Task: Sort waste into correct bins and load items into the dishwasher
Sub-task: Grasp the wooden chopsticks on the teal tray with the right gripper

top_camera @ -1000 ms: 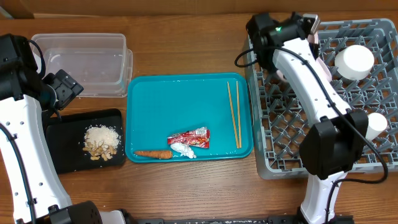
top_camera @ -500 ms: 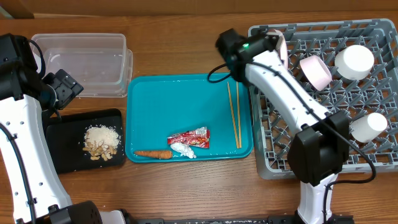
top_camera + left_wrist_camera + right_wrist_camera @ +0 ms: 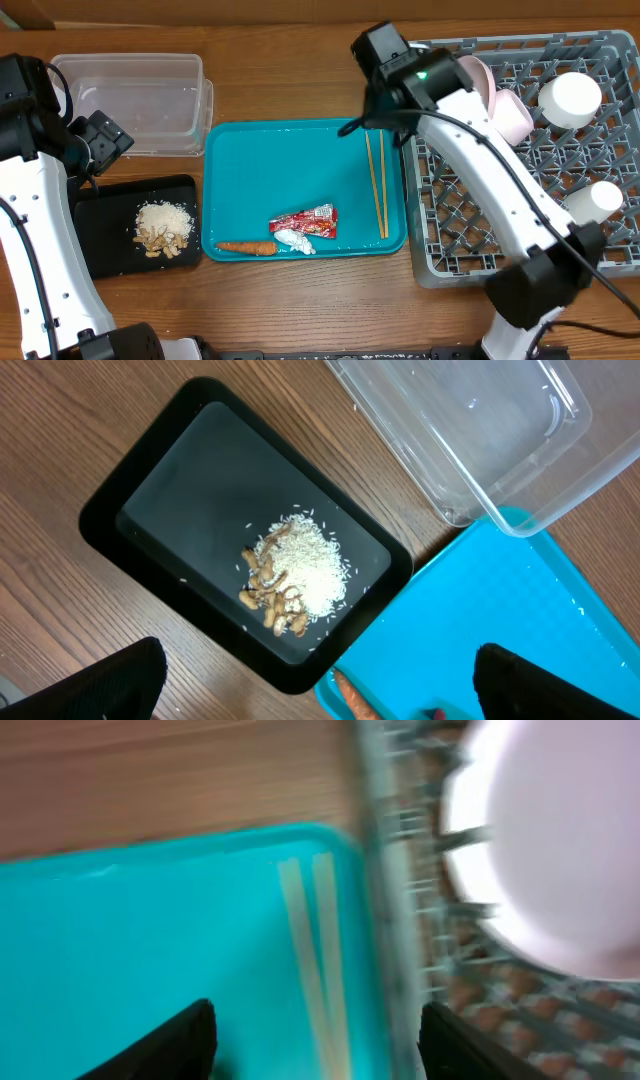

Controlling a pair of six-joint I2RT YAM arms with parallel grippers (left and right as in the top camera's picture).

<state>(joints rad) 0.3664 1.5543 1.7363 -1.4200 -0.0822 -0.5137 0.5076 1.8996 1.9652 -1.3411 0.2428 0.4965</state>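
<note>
My right gripper (image 3: 372, 118) (image 3: 318, 1025) hangs open and holds nothing, above the far end of the wooden chopsticks (image 3: 377, 185) (image 3: 315, 950) on the teal tray (image 3: 250, 160). The pinkish plate (image 3: 480, 78) (image 3: 560, 840) stands on edge in the grey dish rack (image 3: 520, 215), next to a bowl (image 3: 510, 113) and two cups (image 3: 570, 98) (image 3: 592, 203). The red wrapper (image 3: 303, 221), white tissue (image 3: 295, 241) and carrot stick (image 3: 247, 248) (image 3: 352, 700) lie at the tray's near edge. Food scraps (image 3: 162, 228) (image 3: 295, 575) sit in the black tray (image 3: 95, 240). My left gripper (image 3: 100, 145) (image 3: 320, 695) hovers open over that tray's corner.
The clear tub (image 3: 130, 100) (image 3: 480, 430) stands behind the black tray and shows nothing inside. The rack's left wall (image 3: 385, 920) runs right beside the chopsticks. Bare wooden table (image 3: 300, 75) lies behind the teal tray.
My right gripper has opened and swung left out of the rack to above the chopsticks, leaving the plate standing in the rack. The left arm has not moved.
</note>
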